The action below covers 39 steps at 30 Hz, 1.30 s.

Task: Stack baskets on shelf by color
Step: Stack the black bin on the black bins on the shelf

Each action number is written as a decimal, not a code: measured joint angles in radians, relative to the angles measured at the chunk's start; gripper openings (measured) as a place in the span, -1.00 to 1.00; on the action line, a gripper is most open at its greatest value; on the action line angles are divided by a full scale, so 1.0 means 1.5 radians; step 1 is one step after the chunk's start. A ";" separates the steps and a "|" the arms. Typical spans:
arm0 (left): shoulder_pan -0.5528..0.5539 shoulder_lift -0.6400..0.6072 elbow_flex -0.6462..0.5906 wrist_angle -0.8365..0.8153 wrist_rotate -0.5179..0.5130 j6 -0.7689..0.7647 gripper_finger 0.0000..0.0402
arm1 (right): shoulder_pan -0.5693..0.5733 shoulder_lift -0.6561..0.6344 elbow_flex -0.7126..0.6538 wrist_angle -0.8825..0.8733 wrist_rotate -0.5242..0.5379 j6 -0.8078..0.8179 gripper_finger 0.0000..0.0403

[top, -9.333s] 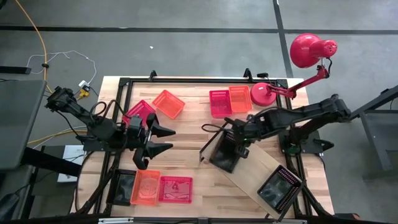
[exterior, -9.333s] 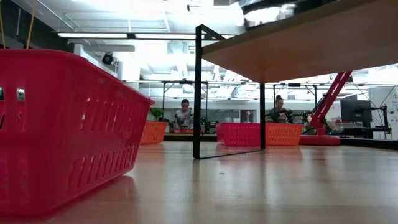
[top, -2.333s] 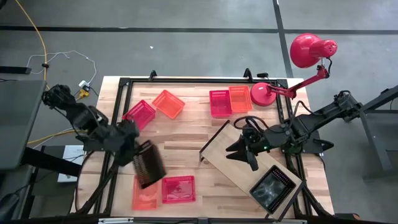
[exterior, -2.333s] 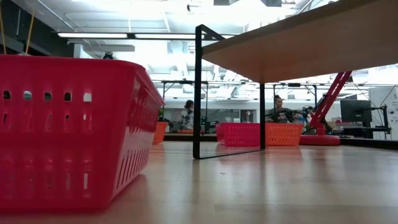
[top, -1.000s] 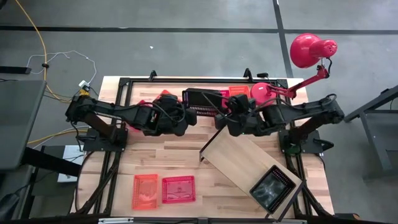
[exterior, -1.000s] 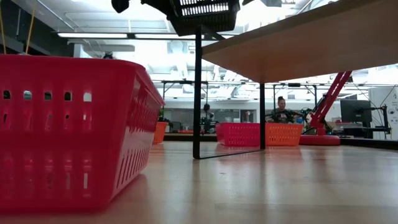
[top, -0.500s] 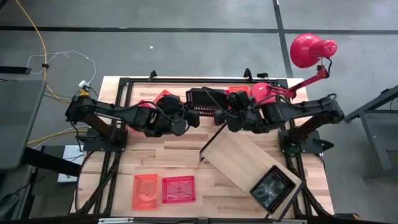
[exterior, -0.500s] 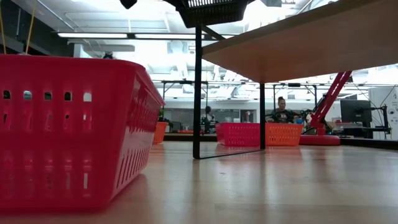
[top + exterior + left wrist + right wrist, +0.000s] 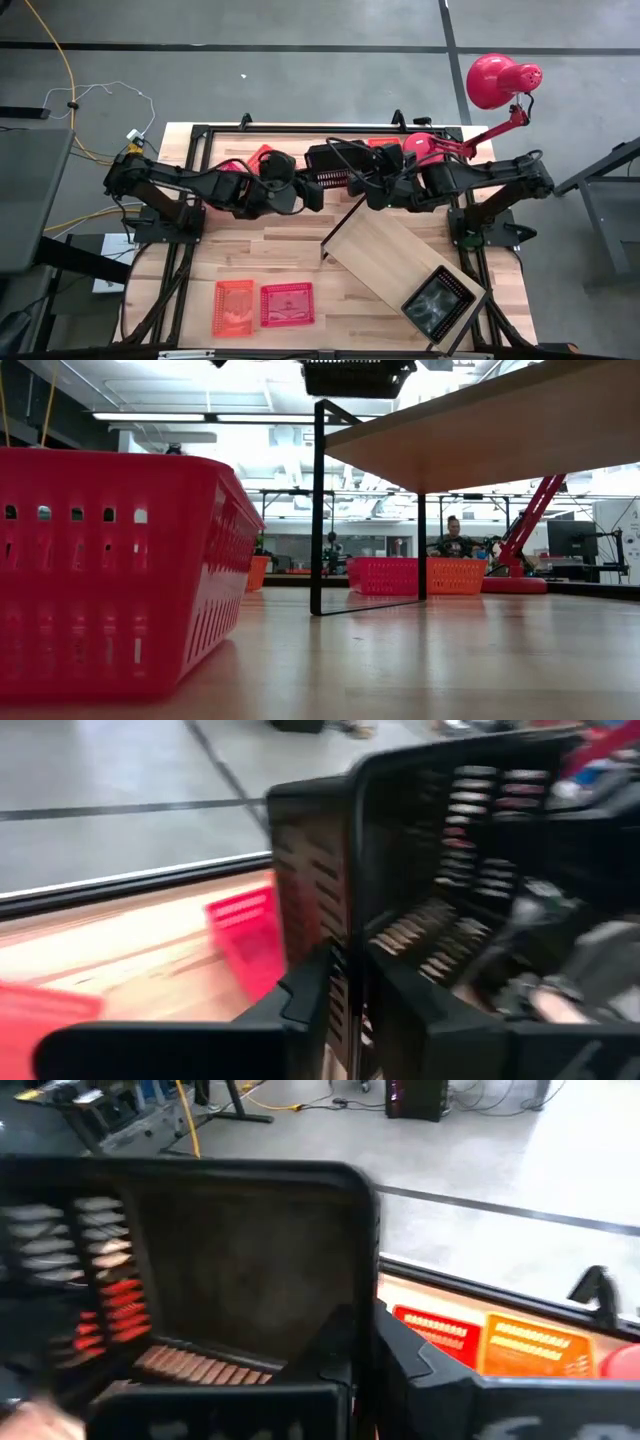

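Note:
A black basket (image 9: 335, 165) hangs in the air over the far middle of the table, between my two arms. My left gripper (image 9: 312, 192) is at its left end and my right gripper (image 9: 358, 185) at its right end. Both are shut on its walls. In the low view only the basket's underside (image 9: 355, 378) shows, at the top edge. The shelf (image 9: 390, 255) lies slantwise at the near right, and a second black basket (image 9: 440, 300) sits on its near end. My left gripper has the black basket's end wall (image 9: 347, 945) between its fingers, one finger (image 9: 305, 995) outside and one inside. It comes level from the table's left. The basket is lifted clear of the table. My right gripper pinches the opposite end wall (image 9: 362, 1295), one finger inside the basket and one finger (image 9: 410, 1360) outside. It reaches in level from the table's right. The basket hangs clear.
An orange basket (image 9: 235, 307) and a red basket (image 9: 285, 305) rest near the front left. More red and orange baskets (image 9: 385, 147) sit at the far edge, some under the arms. A red desk lamp (image 9: 500, 85) stands at the far right. The shelf's black bracket (image 9: 317, 510) stands on the table.
The black basket has risen, almost leaving the top of the low view, and has drifted a little toward the table's right edge. Both grippers have gone along with it.

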 joint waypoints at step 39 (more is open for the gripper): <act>-0.158 -0.336 -0.334 0.346 0.197 0.331 -0.18 | 0.256 -0.211 0.000 -0.269 -0.729 0.095 -1.00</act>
